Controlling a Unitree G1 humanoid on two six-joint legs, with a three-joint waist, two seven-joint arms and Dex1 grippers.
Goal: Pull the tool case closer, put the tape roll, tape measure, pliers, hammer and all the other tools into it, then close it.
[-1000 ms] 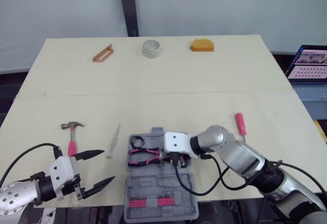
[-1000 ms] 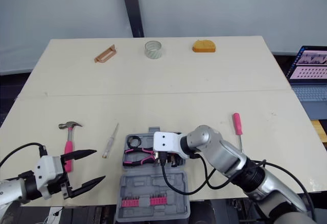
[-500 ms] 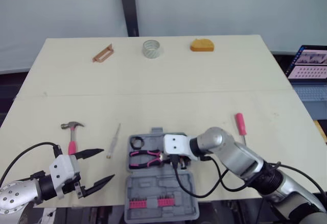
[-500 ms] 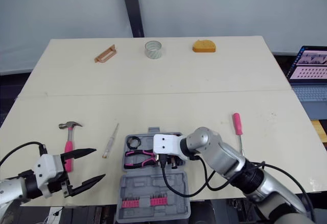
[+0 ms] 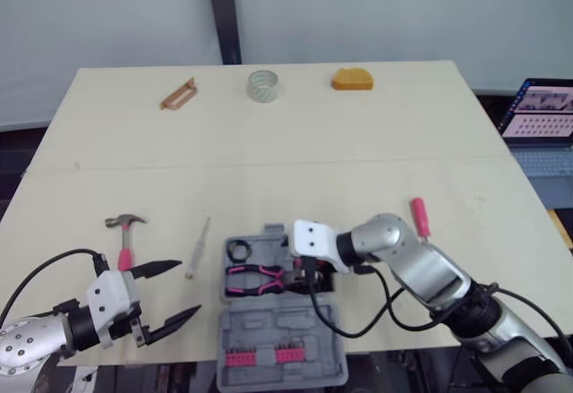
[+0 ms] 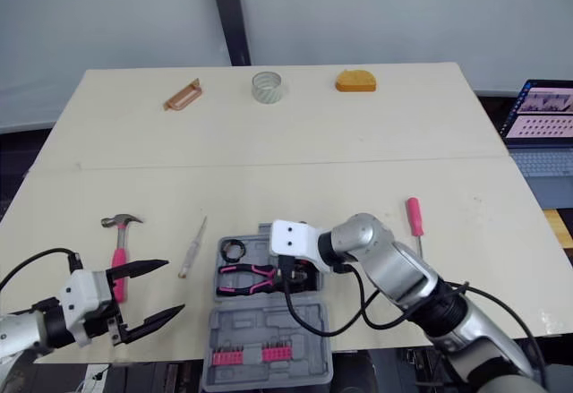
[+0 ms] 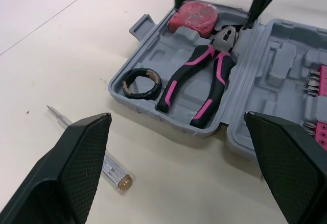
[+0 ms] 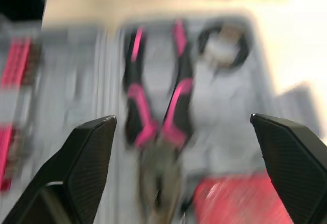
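The grey tool case point(image 5: 269, 328) lies open at the table's front centre. Pink-handled pliers point(image 5: 254, 277), a black tape roll point(image 5: 239, 251) and a red tape measure point(image 7: 200, 16) lie in its tray. My right gripper point(image 5: 304, 277) hangs open just above the pliers' head, holding nothing. My left gripper point(image 5: 186, 290) is open above the table's front left, left of the case. The hammer point(image 5: 125, 235) and a thin tester screwdriver point(image 5: 199, 248) lie left of the case, and a pink screwdriver point(image 5: 418, 217) lies to its right.
Along the far edge sit a clear tape roll point(image 5: 263, 85), an orange-yellow sponge-like block and a brown flat tool point(image 5: 178, 94). Pink bit holders point(image 5: 261, 355) line the case's near half. A laptop point(image 5: 542, 114) stands off the table's right side.
My right gripper has opened and let go of the pliers, which now rest in the case; it has drawn back slightly to the right. The left arm has not moved.
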